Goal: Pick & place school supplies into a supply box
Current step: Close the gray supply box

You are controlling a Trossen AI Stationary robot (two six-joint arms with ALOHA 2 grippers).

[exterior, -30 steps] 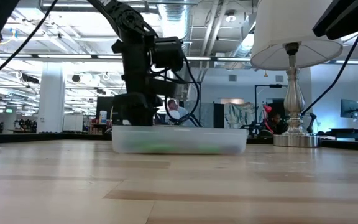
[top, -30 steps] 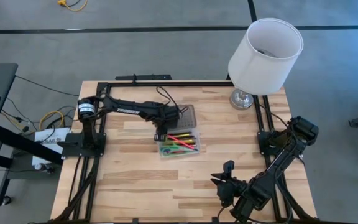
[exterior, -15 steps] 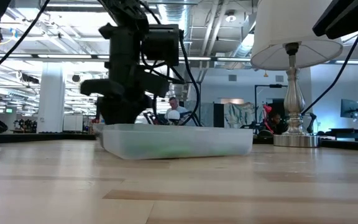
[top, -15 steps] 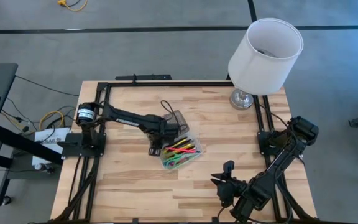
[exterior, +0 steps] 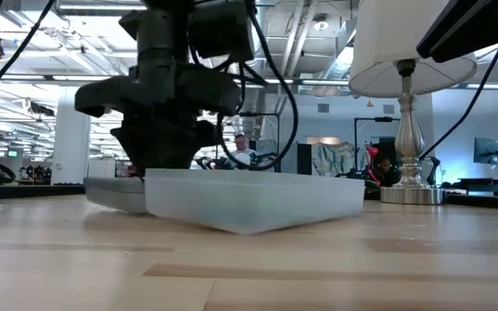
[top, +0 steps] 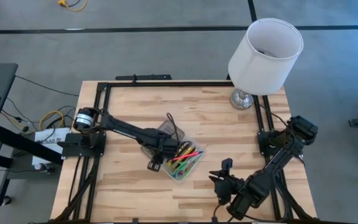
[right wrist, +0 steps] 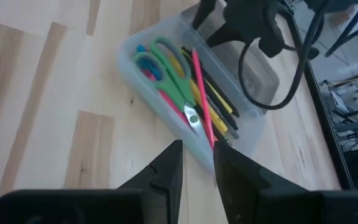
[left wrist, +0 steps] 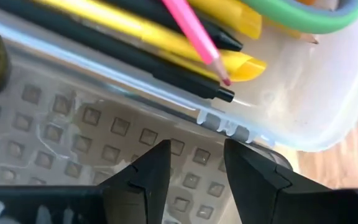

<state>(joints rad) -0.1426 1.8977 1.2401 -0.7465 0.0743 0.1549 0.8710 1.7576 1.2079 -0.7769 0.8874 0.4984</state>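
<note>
Left hand (left wrist: 194, 171) over grey lid (left wrist: 73, 124), wooden table (top: 229, 134).

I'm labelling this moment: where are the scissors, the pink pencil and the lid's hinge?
scissors (right wrist: 174, 67): right wrist view, on the green handles.
pink pencil (left wrist: 197, 40): left wrist view, mid-shaft.
lid's hinge (left wrist: 229, 126): left wrist view, on the clear hinge tab at the box edge.

You see: supply box (exterior: 258, 200) on desk (exterior: 249, 268), corner facing you | dark arm (exterior: 175, 82) right behind it | contents apparently hidden | lamp (exterior: 409, 104) beyond.
</note>
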